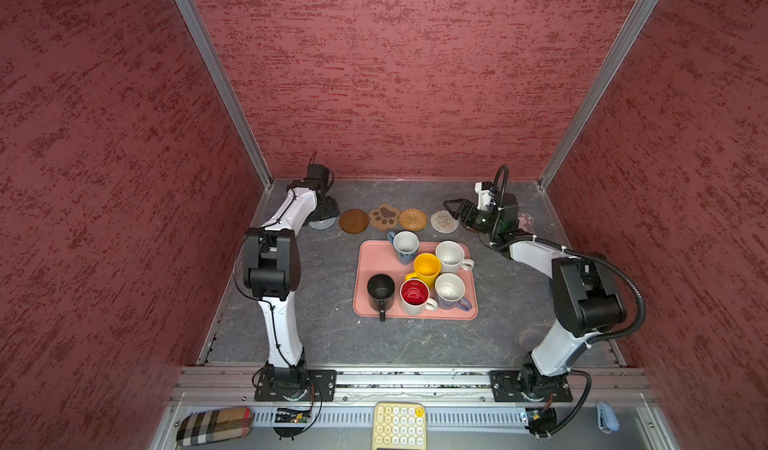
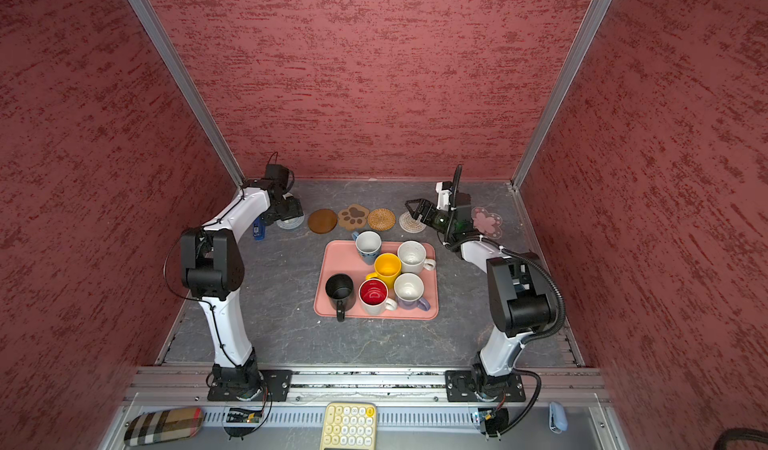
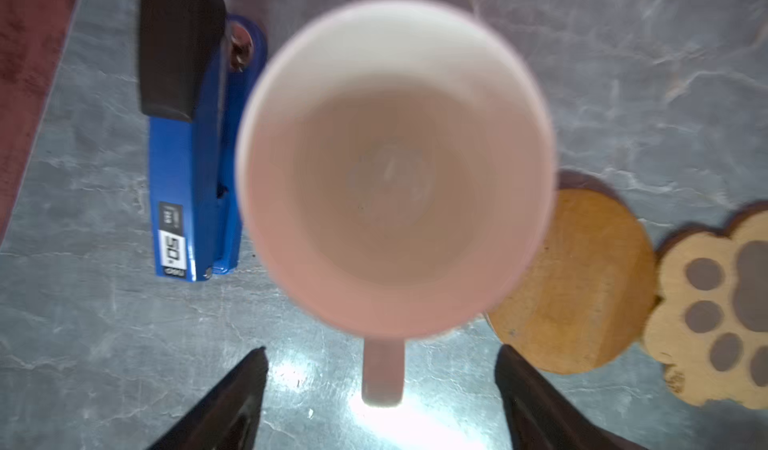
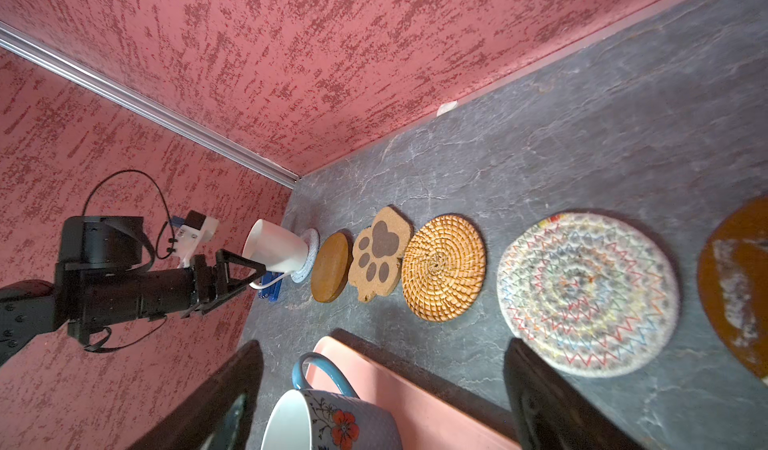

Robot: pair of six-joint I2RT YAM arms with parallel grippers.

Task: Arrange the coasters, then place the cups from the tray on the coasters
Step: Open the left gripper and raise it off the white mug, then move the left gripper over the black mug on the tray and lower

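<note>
Standing upright on the grey woven coaster (image 4: 308, 261) at the left end of the row along the back wall (image 1: 395, 94), the white mug (image 3: 395, 165) is the one cup we see off the tray (image 1: 374, 261). Its handle (image 3: 382, 371) is what the next move turns on: in the left wrist view it sticks out from the mug's side straight toward the wrist, running down the middle of the gap between the two dark fingers (image 3: 232, 406) of the left gripper (image 3: 380, 350). Those fingers stand wide apart, one on each side of the handle, with bare table (image 3: 316, 381) showing between each and it, so we read them as spread and gripping nothing. We judge that the gripper should leave by rising or drawing back along the handle's own line; a sideways swing would knock a finger into it and turn the mug on its mat. Just beside the mug lie a blue stapler (image 3: 191, 186) on one side and a brown disc (image 3: 577, 286) on the other, then the paw coaster (image 3: 719, 310), both coasters bare. Further out, six more stand on the tray, the blue mug (image 1: 404, 247) at its far edge. The right gripper (image 1: 452, 211), fingers likewise apart and empty, hangs by the beige woven coaster (image 4: 586, 294) and is the nearer one to that blue mug; the left arm is nearer the black mug (image 1: 380, 292).
</note>
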